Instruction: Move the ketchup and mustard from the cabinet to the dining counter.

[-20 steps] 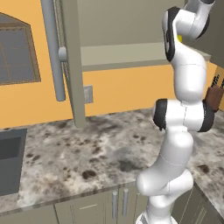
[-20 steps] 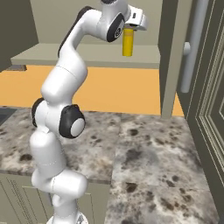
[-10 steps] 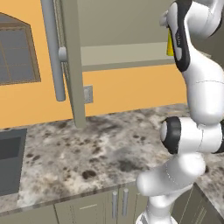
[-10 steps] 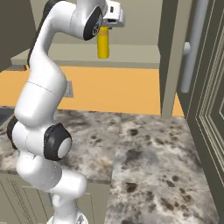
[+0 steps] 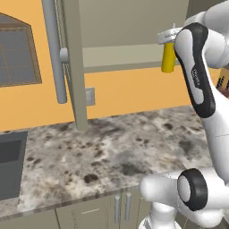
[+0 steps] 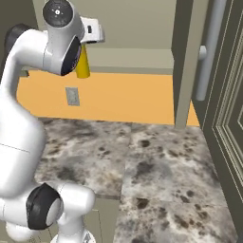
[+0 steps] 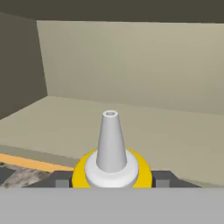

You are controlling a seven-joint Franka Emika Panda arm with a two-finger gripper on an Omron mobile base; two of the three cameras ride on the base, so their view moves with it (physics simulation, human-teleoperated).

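Note:
My gripper (image 7: pixel 111 180) is shut on the mustard (image 7: pixel 111 151), a yellow squeeze bottle whose white pointed nozzle rises between the two dark fingertips (image 7: pixel 61 180). In the left base view the mustard (image 5: pixel 168 58) hangs upright under the gripper (image 5: pixel 169 41), just in front of the shelf edge of the open cabinet (image 5: pixel 123 56). From the right base camera, the mustard (image 6: pixel 83 65) sits below the hand (image 6: pixel 85 47), partly behind the arm. The cabinet (image 6: pixel 135 57) interior behind it looks bare. The ketchup and the dining counter are out of view.
An open cabinet door (image 5: pixel 73 62) with a long bar handle (image 5: pixel 54 49) juts out at the left; another door (image 6: pixel 227 95) stands at the right. Below lies a speckled granite counter (image 5: pixel 103 152) with a sink (image 5: pixel 9 163). An outlet (image 5: pixel 90 96) is on the orange wall.
The arm has swung left and slightly down, carrying the mustard out from over the cabinet shelf to its front edge. The grip has stayed the same.

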